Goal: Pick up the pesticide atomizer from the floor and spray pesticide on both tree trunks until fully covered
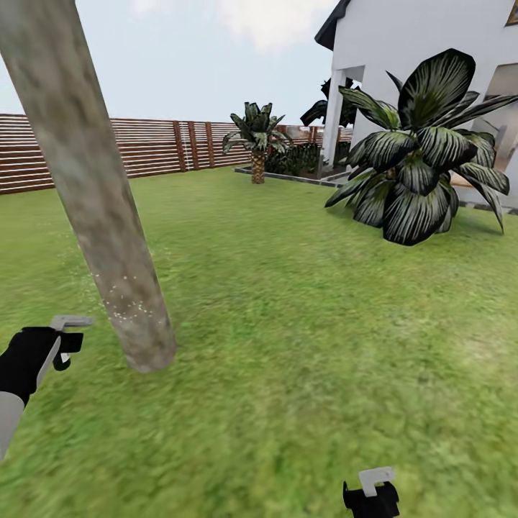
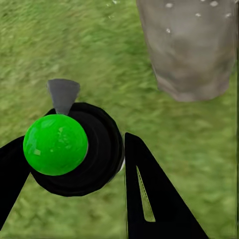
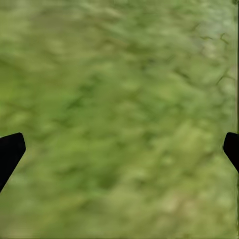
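On blurry lawn [image 1: 302, 324], left jaws [image 2: 74, 164] clamp glossy green-capped atomizer [image 2: 56, 144] near mottled trunk [image 1: 93, 194]; right jaws [image 3: 119, 149] spread wide.

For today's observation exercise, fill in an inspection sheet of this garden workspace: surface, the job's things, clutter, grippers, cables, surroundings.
Surface: blurry green lawn.
Job's things: leaning grey-brown tree trunk with pale specks near its base; atomizer, black body with a green ball top and grey nozzle, in the left gripper.
Clutter: nothing seen.
Grippers: left gripper shut on the atomizer, close to the trunk; right gripper open over grass.
Cables: nothing seen.
Surroundings: brown slat fence, white house, fan-leaved palm, smaller palm.
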